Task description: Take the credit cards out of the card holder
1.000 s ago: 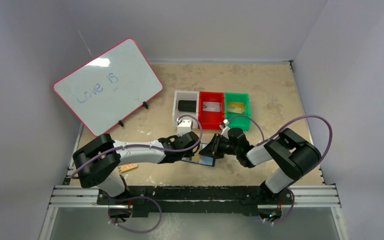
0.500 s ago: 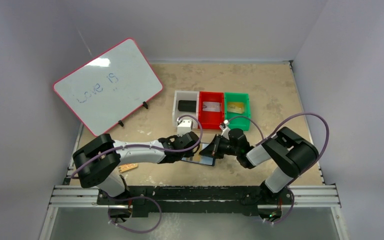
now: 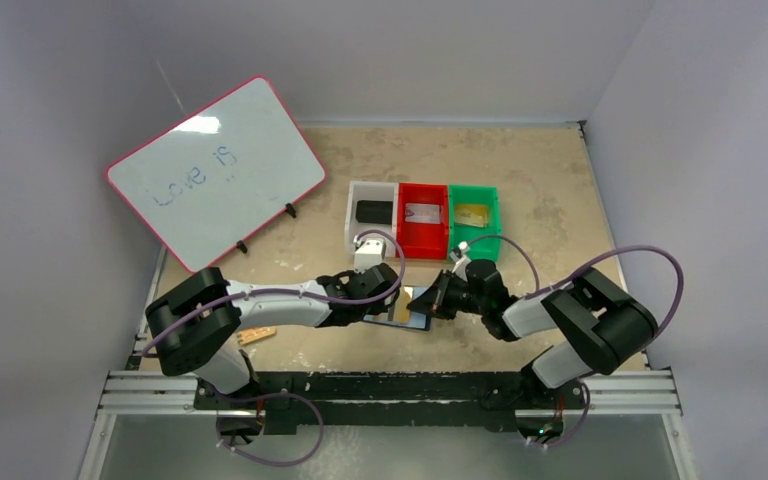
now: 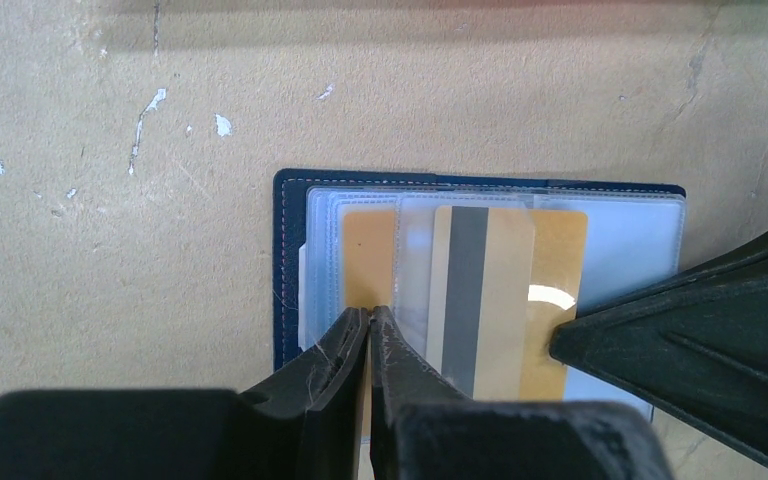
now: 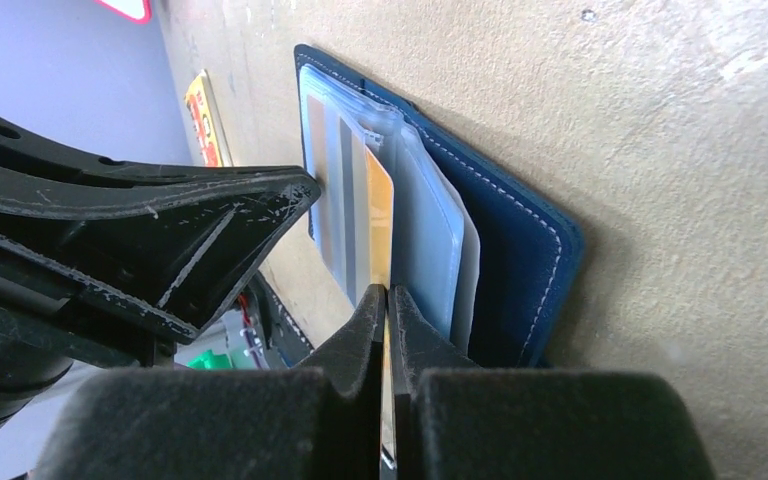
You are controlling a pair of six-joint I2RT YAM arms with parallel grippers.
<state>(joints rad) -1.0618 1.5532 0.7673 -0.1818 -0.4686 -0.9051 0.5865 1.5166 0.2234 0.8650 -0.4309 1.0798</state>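
The small navy-blue bifold card holder [image 3: 407, 308] is lying open and flat on the beige tabletop [image 3: 540, 180], near the front edge and squarely between the two arms; its clear plastic sleeves are facing up, and its long axis is running left to right, from one gripper to the other.

The left gripper [image 4: 370, 335] is pressing in from the holder's left side; its fingers are all but closed, and they appear to be nipping the edge of a clear sleeve, so it is acting as the anchor.

The right gripper [image 5: 388, 310] is coming in from the opposite side; its fingers are pinched fully together on the edge of a thin gold plastic credit card [image 5: 378, 215], which is showing between them and standing up at an angle out of the sleeves. A second, paler card with a grey stripe [image 4: 470, 290] is sitting beside it, apparently in a sleeve; whether more cards are lying beneath I cannot tell.

The coming move is turning on this opposition: the gripped card is lying between the two grippers, the right one is nearer its free edge, and the left is holding down the far side; so the pull is probably going to run along the holder's long axis, away from the left gripper and towards the right arm, while the holder is being kept flat.
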